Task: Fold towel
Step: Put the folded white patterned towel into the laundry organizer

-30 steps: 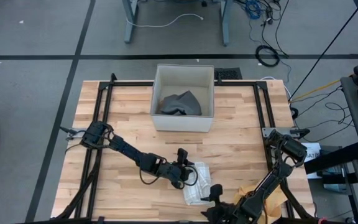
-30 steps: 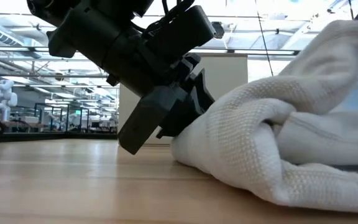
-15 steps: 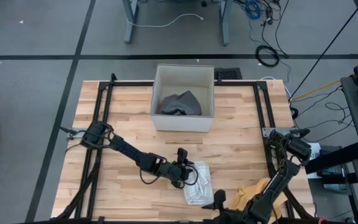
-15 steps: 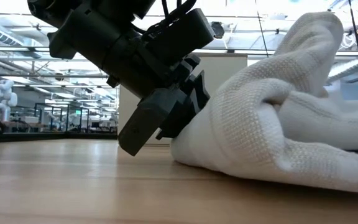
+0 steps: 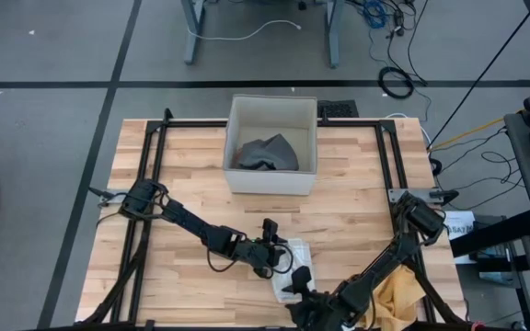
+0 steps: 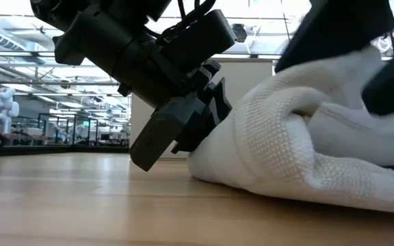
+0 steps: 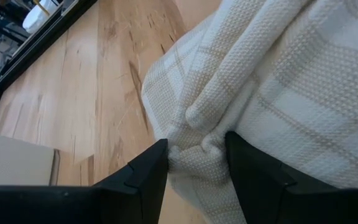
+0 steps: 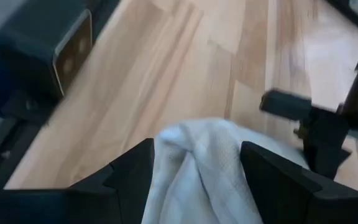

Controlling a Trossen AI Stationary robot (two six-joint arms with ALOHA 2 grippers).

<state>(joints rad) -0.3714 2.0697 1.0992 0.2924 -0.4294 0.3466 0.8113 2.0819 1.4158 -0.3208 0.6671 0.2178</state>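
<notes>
The table point(image 5: 182, 184) is pale butcher-block wood, its planks laid in short staggered strips, edged by a black metal frame point(image 5: 151, 175).

The left arm point(image 5: 187, 222) reaches low from the left side toward the near middle. Its left gripper point(image 5: 278, 258) slants down to the towel, and in the left wrist view its two dark, blunt fingers point(image 7: 143, 174) pinch a bunched fold at the towel's point(image 7: 272, 87) edge, the jaws held fairly narrow around the cloth. The low view shows that same boxy black claw point(image 6: 183, 126) angled down, its tip pressed into the cloth.

The towel point(image 5: 294, 273) sits at the near middle of the table, a small rumpled heap, partly folded. It is cream-white with a waffle weave and faint tan stripes, thick and soft, rolling into rounded humps in the low view point(image 6: 299, 150).

At the far middle stands a white square bin point(image 5: 271, 179) with straight walls, holding a crumpled dark grey cloth point(image 5: 267, 153).

The right arm point(image 5: 403, 248) bends in from the right side to the near edge. Its right gripper point(image 5: 309, 308) is at the towel's near end; the right wrist view shows its fingers point(image 8: 126, 171) spread wide on either side of a raised white fold point(image 8: 207, 162), not clamped. Just right of it lies a mustard-yellow cloth point(image 5: 398, 296).
</notes>
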